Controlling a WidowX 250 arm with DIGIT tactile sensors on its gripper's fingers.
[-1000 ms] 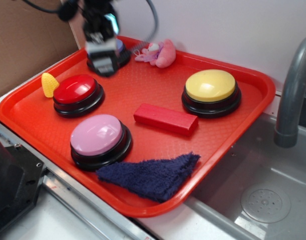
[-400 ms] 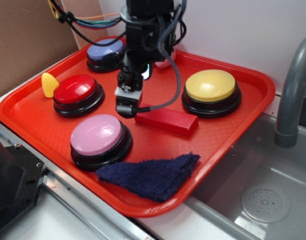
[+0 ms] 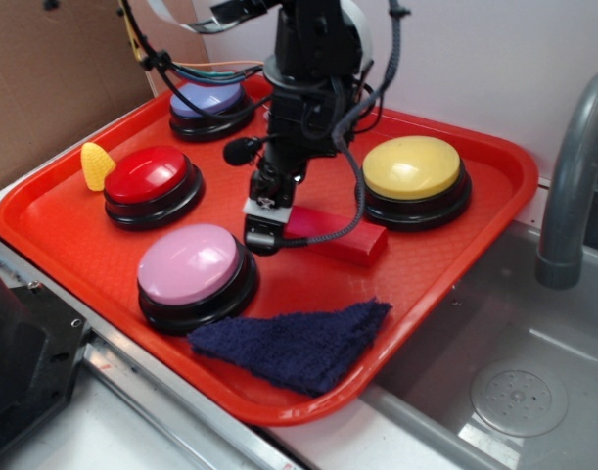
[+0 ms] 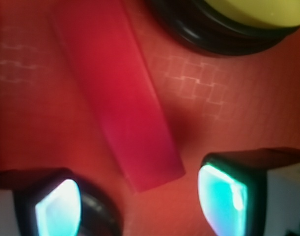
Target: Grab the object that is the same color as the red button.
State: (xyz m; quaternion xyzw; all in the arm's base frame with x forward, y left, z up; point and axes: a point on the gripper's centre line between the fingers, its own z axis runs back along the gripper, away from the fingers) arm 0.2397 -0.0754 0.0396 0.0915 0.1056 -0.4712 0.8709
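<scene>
Closing on the flat red rectangular block (image 3: 352,241) is the step in hand, and you will do it best by first centring the gripper (image 3: 262,225) on the block's width. In the wrist view the two fingers (image 4: 228,196) stand apart with nothing between them, and the block's (image 4: 118,98) near end reaches toward the gap but sits slightly right of its middle, running away at a slant toward the upper left. I judge you should turn the wrist a little so the pads face the long sides squarely, shift so the block lies evenly between them, then descend until the fingertips are close to the red plastic tray (image 3: 73,235) and only then bring the fingers together. Grip across the narrow width, not the length; the smooth faces may slip if you catch only a corner.

From the exterior view, the block lies near the middle of the tray, right of the gripper and partly hidden behind it, with its left end directly under the tool. It lies between the pink domed button (image 3: 193,264) at the near left and the yellow domed button (image 3: 412,168) at the far right. The glossy red domed button (image 3: 147,176) on its black base sits well apart at the left, matching the block's colour. Whether the fingertips already touch the tray I cannot tell.
</scene>
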